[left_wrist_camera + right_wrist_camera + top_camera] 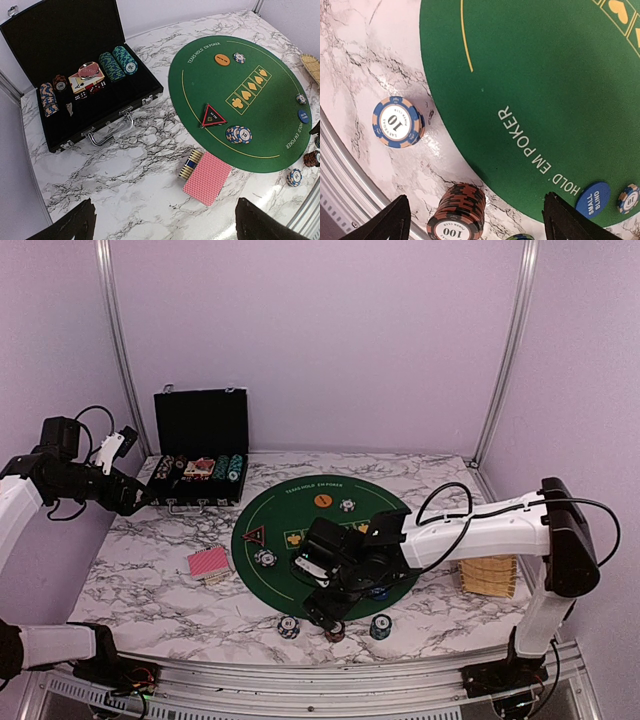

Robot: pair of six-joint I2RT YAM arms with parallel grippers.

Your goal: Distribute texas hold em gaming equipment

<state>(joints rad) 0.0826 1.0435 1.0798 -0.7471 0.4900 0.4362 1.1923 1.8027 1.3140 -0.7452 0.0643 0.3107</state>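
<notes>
While the right gripper (476, 197) hangs fingers-apart over the dark red chip stack (456, 215), just off the green mat's (530, 75) six o'clock edge, I'd lift straight up, since sideways drift could topple it. And the left gripper (165, 202): spread, empty.

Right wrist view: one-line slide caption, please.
Open end effector hovers over a dark red poker-chip stack at the edge of the round green felt mat.

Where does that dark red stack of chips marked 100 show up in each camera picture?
Top external: dark red chip stack low centre, just off the green mat.
Left wrist: far right edge, beside the mat.
Right wrist: bottom centre, beside the mat.
Shared landmark: the green mat.
</notes>
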